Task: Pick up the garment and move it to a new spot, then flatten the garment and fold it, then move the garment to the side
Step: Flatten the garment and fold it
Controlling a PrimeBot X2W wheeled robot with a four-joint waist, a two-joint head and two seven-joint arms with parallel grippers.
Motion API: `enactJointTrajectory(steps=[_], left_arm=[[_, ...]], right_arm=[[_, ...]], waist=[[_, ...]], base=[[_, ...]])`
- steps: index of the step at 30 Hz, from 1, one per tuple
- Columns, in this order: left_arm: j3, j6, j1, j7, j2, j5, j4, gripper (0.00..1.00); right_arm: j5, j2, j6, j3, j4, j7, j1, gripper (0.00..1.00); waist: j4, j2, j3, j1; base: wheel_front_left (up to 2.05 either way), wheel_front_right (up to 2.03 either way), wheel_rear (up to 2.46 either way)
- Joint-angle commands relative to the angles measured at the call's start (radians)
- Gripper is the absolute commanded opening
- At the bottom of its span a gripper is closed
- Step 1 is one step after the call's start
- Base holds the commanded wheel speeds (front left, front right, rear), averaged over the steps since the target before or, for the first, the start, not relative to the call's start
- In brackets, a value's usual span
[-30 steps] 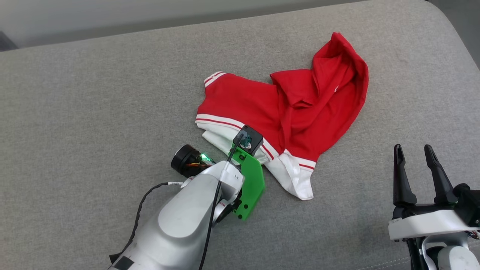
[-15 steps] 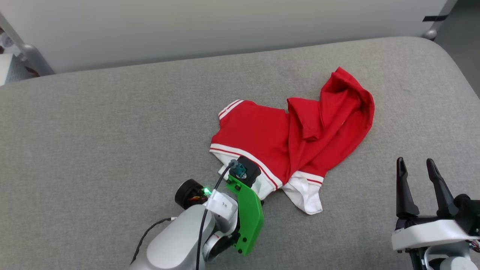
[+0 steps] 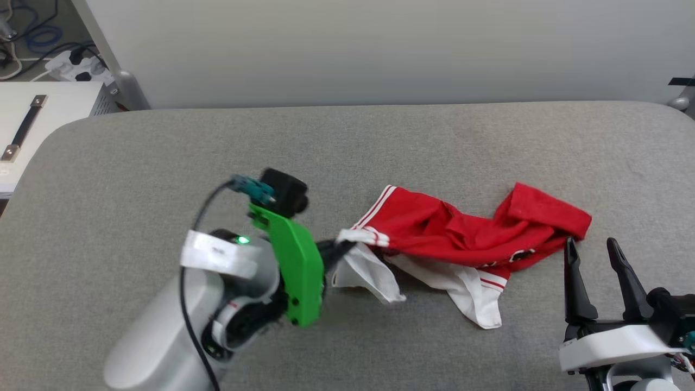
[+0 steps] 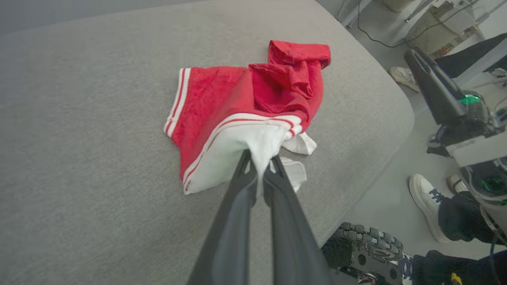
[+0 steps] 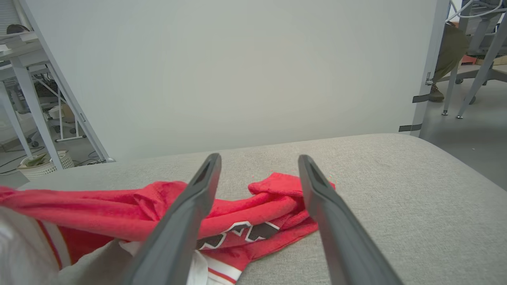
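The bright red thin-fabric T-shirt with white sleeves [image 3: 467, 239] lies bunched on the right half of the grey fabric-covered worktop [image 3: 380, 146], and one white sleeve is pulled out to the left. The left hand [image 4: 259, 160] is clamped tight on that sleeve, fingers pressed together. Over on the right, the right hand [image 3: 589, 244] sits near the shirt's red end, fingers spread wide, gripping nothing.

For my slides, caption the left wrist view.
Left gripper shut on the red garment by its white sleeve, over a grey fabric-covered worktop.
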Motion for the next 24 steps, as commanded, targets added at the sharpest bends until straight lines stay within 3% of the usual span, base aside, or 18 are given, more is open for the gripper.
enactJointTrajectory(steps=[1,2,7,16,23,24], left_arm=[[0.037,0.02,-0.03,0.011,0.022,-0.017,0.005,0.0],[0.1,0.048,-0.082,0.044,0.059,-0.043,0.047,0.0],[0.16,0.054,-0.177,0.066,0.12,-0.041,0.18,0.0],[0.165,-0.014,-0.331,-0.02,0.213,0.071,0.47,0.0],[0.13,-0.049,-0.355,-0.107,0.225,0.128,0.648,0.0],[0.121,-0.051,-0.358,-0.125,0.227,0.143,0.673,0.37]], right_arm=[[-0.004,0.005,-0.001,0.007,-0.004,0.003,-0.006,1.0],[-0.003,0.006,-0.001,0.023,-0.002,0.002,-0.027,1.0],[0.0,0.008,-0.001,0.046,0.008,-0.003,-0.069,1.0],[0.0,0.007,-0.001,0.077,0.035,-0.016,-0.132,1.0],[-0.002,0.006,-0.001,0.078,0.052,-0.025,-0.15,1.0],[-0.002,0.005,-0.001,0.077,0.055,-0.026,-0.151,1.0]], waist=[[0.0,-0.0001,0.022,0.0],[-0.015,-0.0001,0.06,0.0],[-0.05,-0.0001,0.132,0.0],[-0.107,-0.0001,0.241,0.0],[-0.11,-0.0001,0.272,0.0],[-0.107,-0.0001,0.271,0.0]], base=[[0.0,0.0,0.0],[0.0,0.0,0.0],[0.0,0.0,0.0],[0.0,0.0,0.0],[0.0,0.0,0.0],[0.0,0.0,0.0]])
